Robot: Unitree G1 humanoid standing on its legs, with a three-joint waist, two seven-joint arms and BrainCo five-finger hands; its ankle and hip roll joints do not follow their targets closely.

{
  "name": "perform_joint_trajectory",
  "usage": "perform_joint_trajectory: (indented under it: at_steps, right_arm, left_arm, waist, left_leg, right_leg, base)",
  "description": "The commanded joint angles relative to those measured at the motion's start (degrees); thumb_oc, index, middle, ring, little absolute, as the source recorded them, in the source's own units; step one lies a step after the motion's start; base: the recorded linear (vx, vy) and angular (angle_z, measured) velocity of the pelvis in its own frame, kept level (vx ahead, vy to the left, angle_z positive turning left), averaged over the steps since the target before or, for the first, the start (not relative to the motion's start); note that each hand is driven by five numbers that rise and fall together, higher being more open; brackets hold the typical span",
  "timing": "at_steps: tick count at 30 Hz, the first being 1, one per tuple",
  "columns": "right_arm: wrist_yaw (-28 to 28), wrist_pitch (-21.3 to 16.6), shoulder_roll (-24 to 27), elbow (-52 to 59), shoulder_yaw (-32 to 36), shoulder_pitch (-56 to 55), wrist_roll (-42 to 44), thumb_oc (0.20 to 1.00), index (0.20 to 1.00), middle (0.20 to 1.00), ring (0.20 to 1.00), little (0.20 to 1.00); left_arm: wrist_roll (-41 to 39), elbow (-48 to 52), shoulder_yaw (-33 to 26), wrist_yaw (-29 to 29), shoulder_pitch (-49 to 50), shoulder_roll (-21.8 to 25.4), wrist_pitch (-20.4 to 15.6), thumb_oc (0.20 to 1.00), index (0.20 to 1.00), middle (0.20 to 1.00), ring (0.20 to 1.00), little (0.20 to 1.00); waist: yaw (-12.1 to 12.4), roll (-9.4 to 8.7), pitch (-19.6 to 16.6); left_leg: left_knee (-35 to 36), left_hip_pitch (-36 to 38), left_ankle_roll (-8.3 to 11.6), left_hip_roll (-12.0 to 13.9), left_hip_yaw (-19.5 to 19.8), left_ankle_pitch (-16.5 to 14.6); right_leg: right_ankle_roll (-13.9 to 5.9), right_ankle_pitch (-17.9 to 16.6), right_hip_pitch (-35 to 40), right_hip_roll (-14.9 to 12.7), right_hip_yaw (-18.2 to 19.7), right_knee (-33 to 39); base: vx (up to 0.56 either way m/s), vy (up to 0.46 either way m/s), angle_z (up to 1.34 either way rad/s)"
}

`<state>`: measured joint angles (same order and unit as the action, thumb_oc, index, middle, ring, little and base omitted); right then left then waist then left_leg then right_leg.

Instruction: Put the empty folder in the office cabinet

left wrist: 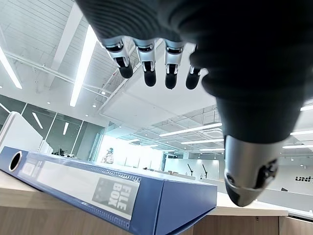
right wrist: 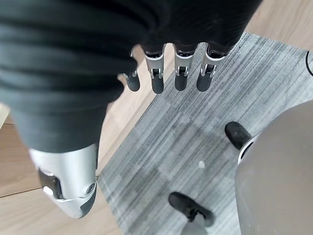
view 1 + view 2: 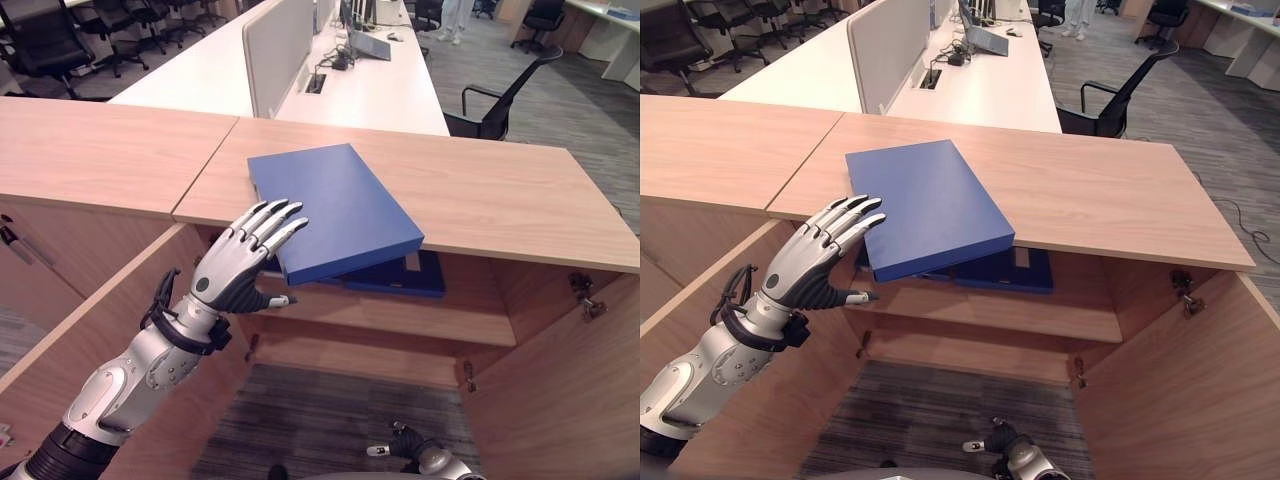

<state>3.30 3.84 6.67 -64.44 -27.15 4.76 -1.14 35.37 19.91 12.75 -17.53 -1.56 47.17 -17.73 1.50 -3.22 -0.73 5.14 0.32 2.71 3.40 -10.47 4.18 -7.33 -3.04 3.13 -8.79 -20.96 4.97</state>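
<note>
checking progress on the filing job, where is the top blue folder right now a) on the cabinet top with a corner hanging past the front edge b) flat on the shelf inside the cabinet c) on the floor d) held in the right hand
a: the folder lies on the cabinet top, its near corner out past the front edge above the open cabinet, with the open left hand beside that corner.

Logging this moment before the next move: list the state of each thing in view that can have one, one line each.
blue folder: closed, lying on the cabinet top, its near corner overhanging the edge.
second blue folder: lying flat on the shelf inside.
office cabinet: doors open.
left hand: open, fingers straight, by the blue folder's near corner.
right hand: open, hanging low, holding nothing.
</note>
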Motion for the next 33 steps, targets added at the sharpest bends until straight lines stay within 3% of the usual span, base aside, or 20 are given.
perform_joint_trajectory:
  at_steps: [1, 12, 13, 15, 23, 28, 31, 33]
  right_arm:
    - [0.38, -1.09, -1.44, 3.01, -1.76, 2.30, -0.28, 1.000, 1.000, 1.000, 1.000, 1.000]
    - [0.40, -0.85, -0.89, 4.84, -2.79, 2.48, -1.02, 1.000, 1.000, 1.000, 1.000, 1.000]
    - [0.72, -0.50, 1.41, -0.64, -0.93, 1.08, -3.27, 1.000, 1.000, 1.000, 1.000, 1.000]
    - [0.37, -0.72, 2.25, -2.21, -0.37, 0.94, -3.75, 1.000, 1.000, 1.000, 1.000, 1.000]
    - [-0.56, -0.80, 4.27, -2.66, 0.10, -0.60, -6.72, 1.000, 1.000, 1.000, 1.000, 1.000]
    - [-0.71, -0.93, 4.69, -2.19, 0.05, -0.78, -7.58, 1.000, 1.000, 1.000, 1.000, 1.000]
    - [-0.74, -0.96, 4.89, -1.57, -0.21, -1.18, -8.52, 1.000, 1.000, 1.000, 1.000, 1.000]
    - [-0.61, -0.97, 4.98, -1.65, -0.11, -1.21, -8.64, 1.000, 1.000, 1.000, 1.000, 1.000]
  left_arm:
    - [1.36, -1.38, 1.25, -1.44, -3.63, 0.13, 0.30, 1.000, 1.000, 1.000, 1.000, 1.000]
    - [5.90, -10.06, 7.43, -1.86, -10.35, -3.30, 3.08, 1.000, 1.000, 1.000, 1.000, 1.000]
    - [9.87, -13.10, 9.08, -3.42, -13.88, -5.18, 5.06, 1.000, 1.000, 1.000, 1.000, 1.000]
    - [10.98, -14.69, 10.12, -3.84, -15.47, -5.83, 5.58, 1.000, 1.000, 1.000, 1.000, 1.000]
    - [18.44, -25.07, 13.94, -6.36, -24.15, -9.25, 11.16, 1.000, 1.000, 1.000, 1.000, 1.000]
    - [23.45, -29.77, 14.85, -8.65, -26.36, -10.18, 14.95, 1.000, 1.000, 1.000, 1.000, 1.000]
    - [27.83, -34.01, 14.78, -9.43, -28.49, -10.67, 19.44, 1.000, 1.000, 1.000, 1.000, 1.000]
    - [28.63, -34.53, 14.80, -9.33, -28.80, -10.73, 19.94, 1.000, 1.000, 1.000, 1.000, 1.000]
  waist:
    - [-0.80, -2.55, -0.91]
    - [-2.20, -2.42, -1.06]
    - [-3.19, -2.44, -0.77]
    - [-3.71, -2.52, -0.82]
    - [-5.64, -2.44, -1.36]
    - [-5.99, -2.53, -1.40]
    - [-6.29, -2.70, -1.43]
    - [-6.30, -2.74, -1.43]
  left_leg:
    - [-0.14, 1.24, -1.51, -1.57, -1.06, -7.46]
    - [-0.14, 1.52, -1.64, -1.51, -1.93, -7.78]
    - [-0.14, 1.57, -1.78, -1.63, -2.26, -7.94]
    - [-0.14, 1.62, -1.83, -1.60, -2.47, -8.04]
    - [-0.14, 2.27, -2.02, -1.51, -3.62, -8.50]
    - [-0.14, 2.43, -2.07, -1.46, -4.02, -8.66]
    - [-0.14, 2.48, -2.12, -1.42, -4.31, -8.78]
    - [-0.14, 2.48, -2.16, -1.41, -4.34, -8.82]
  right_leg:
    - [-3.52, -0.22, -4.35, -1.33, 2.39, 0.03]
    - [-3.39, -0.37, -4.63, -1.17, 3.47, 0.03]
    - [-3.46, -0.50, -4.72, -1.14, 3.80, 0.03]
    - [-3.53, -0.59, -4.83, -1.16, 4.02, 0.03]
    - [-3.55, -0.58, -5.09, -1.04, 5.39, 0.03]
    - [-3.65, -0.60, -5.18, -0.99, 5.82, 0.03]
    - [-3.65, -0.70, -5.34, -0.93, 6.10, 0.03]
    - [-3.64, -0.70, -5.37, -0.93, 6.14, 0.03]
  base:
    - [0.00, 0.000, 0.00]
    - [0.00, 0.002, -0.04]
    - [-0.03, 0.002, -0.12]
    - [-0.02, 0.003, -0.12]
    - [0.00, 0.005, -0.08]
    - [0.00, -0.001, -0.06]
    - [-0.01, -0.002, -0.03]
    - [0.00, -0.006, -0.02]
